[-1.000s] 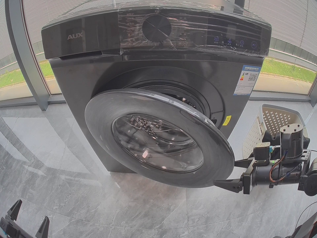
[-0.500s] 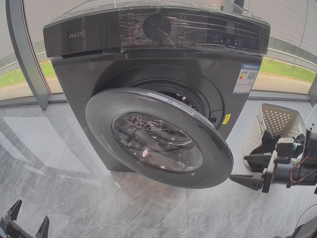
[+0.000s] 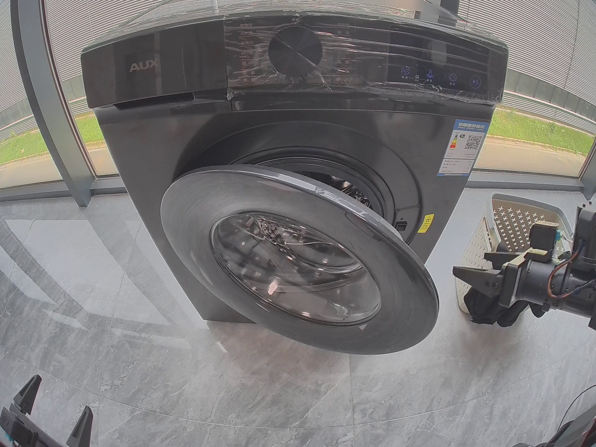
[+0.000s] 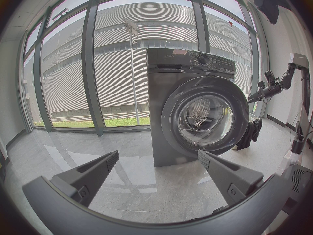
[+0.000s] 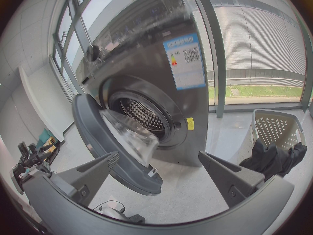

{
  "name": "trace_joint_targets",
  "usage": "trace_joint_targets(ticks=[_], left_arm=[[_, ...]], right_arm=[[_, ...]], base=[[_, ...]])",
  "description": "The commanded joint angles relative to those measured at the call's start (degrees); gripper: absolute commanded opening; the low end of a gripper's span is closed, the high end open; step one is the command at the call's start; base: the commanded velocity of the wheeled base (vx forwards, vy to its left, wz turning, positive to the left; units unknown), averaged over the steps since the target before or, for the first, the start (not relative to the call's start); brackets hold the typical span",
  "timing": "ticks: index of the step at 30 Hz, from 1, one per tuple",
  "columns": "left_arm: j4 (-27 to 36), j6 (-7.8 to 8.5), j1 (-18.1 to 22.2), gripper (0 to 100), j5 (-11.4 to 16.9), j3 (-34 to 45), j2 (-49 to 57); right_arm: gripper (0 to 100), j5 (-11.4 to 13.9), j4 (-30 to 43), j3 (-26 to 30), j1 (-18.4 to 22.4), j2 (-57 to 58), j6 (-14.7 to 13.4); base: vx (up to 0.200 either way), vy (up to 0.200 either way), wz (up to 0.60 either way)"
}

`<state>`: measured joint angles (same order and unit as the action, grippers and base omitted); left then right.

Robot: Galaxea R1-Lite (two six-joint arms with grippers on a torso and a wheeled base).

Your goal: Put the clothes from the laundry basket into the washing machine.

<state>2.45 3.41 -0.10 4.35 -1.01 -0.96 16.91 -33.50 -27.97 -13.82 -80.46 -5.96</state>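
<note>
The washing machine (image 3: 298, 113) stands at the far centre, and its round door (image 3: 292, 262) hangs swung open to the left just as it did a second ago, leaving the drum only partly reachable. The white laundry basket (image 3: 520, 213) sits on the floor at the machine's right, with dark clothes (image 3: 490, 310) draped over its near rim. What has changed is the right gripper (image 3: 473, 264): a second ago it was at the door's lower right edge, and it has since drawn off to the right and risen, so it is now in front of the basket just above the clothes, its fingers apart and empty. I judge the door-opening is not finished and a push to swing the door wider comes next. The left gripper (image 3: 60, 398) waits low at the near left, fingers spread, holding nothing. The machine carries a brand mark (image 3: 143, 66) on its upper left panel, an energy label (image 3: 462, 147) at the right and a small yellow sticker (image 3: 426, 225); their print is not given here.
</note>
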Motion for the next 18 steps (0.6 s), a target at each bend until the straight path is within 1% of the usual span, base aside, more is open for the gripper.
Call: trace_joint_targets(ticks=[1, 2, 4, 6, 9, 13, 18], left_arm=[[0.01, -0.07, 0.01, 100, 0.04, 1.01, 0.96], [0.01, -0.07, 0.01, 100, 0.04, 1.01, 0.96], [0.01, -0.07, 0.01, 100, -0.05, 1.01, 0.96], [0.01, -0.07, 0.01, 100, -0.05, 1.01, 0.96], [0.01, -0.07, 0.01, 100, 0.04, 1.01, 0.96], [0.01, -0.07, 0.01, 100, 0.04, 1.01, 0.96], [0.01, 0.01, 0.01, 100, 0.04, 1.01, 0.96]], right_arm=[[100, -0.91, -1.74, 0.54, -3.05, -7.87, 0.34], [100, -0.91, -1.74, 0.54, -3.05, -7.87, 0.34], [100, -1.18, -3.24, 0.54, -4.63, -9.28, 0.34], [100, -1.18, -3.41, 0.72, -4.98, -9.54, 0.34], [100, -1.00, -3.41, 3.09, -6.04, -9.28, 0.69], [100, -0.47, -3.50, 6.34, -6.92, -7.34, 2.09], [100, -0.82, -3.68, 5.47, -6.92, -7.70, 2.01]], base=[[0.000, 0.000, 0.00], [0.000, 0.000, 0.00], [0.000, 0.000, 0.00], [0.000, 0.000, 0.00], [0.000, 0.000, 0.00], [0.000, 0.000, 0.00], [0.000, 0.000, 0.00]])
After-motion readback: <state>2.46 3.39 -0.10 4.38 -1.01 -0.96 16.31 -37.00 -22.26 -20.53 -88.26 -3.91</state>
